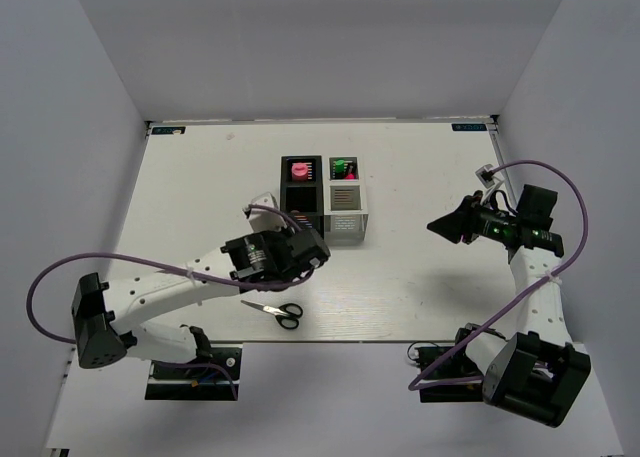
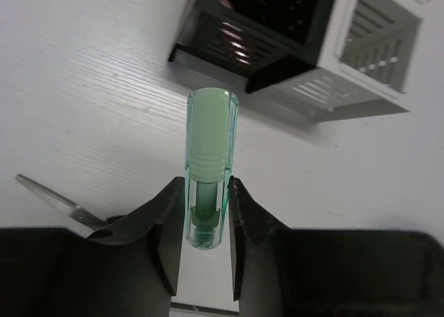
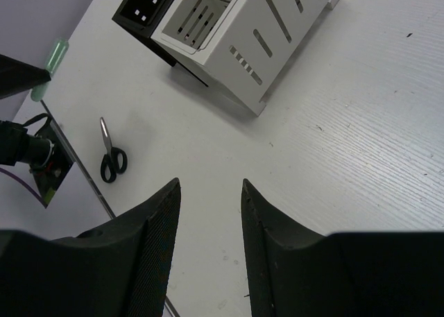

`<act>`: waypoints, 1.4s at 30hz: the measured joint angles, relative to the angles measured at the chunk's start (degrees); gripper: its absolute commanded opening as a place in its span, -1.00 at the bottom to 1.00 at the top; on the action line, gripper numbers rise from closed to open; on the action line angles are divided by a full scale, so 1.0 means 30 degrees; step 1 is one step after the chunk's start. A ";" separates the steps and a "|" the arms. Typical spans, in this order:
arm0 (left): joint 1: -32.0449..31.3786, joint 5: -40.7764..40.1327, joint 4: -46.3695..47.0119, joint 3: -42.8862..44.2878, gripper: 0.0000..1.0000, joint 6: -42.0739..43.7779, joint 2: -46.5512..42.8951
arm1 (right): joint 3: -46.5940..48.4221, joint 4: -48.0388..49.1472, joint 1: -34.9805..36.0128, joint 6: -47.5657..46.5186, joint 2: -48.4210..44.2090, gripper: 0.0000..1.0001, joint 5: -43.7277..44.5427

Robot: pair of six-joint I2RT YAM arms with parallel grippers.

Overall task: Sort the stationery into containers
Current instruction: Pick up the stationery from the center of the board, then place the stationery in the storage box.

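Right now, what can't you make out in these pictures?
Top view: the pale green capsule-shaped piece held by the left gripper is hidden beneath that arm's wrist.
Left wrist view: the black-handled metal scissors show only a blade; the gripper's finger covers the handles.
Top view: what fills the far black slatted box and far white slatted box is too small to identify.

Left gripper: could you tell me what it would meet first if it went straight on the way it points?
Probably the slatted wall of the black container, straight beyond the pale green capsule the left gripper holds; depth is unclear.
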 measured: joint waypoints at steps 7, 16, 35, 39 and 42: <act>0.3417 0.3701 0.2965 0.1625 -1.00 0.1049 0.0146 | 0.0000 0.0000 -0.0051 0.0087 -0.0080 -0.13 -0.0044; 0.8036 0.9216 0.4539 0.6368 -1.00 0.3286 0.4226 | 0.0000 0.0000 -0.0204 0.0095 -0.0386 -0.13 -0.0124; 1.1533 1.6385 0.0736 1.0193 -1.00 0.6666 0.7300 | 0.0000 0.0000 -0.0423 0.0080 -0.0393 -0.13 -0.0568; 1.1591 1.7660 0.0714 1.0273 -1.00 0.6105 0.7300 | 0.0000 0.0000 -0.0430 0.0087 -0.0386 -0.13 -0.0612; 1.1912 1.8287 0.0743 1.0200 -1.00 0.5770 0.7300 | 0.0000 0.0000 -0.0495 0.0087 -0.0393 -0.13 -0.0619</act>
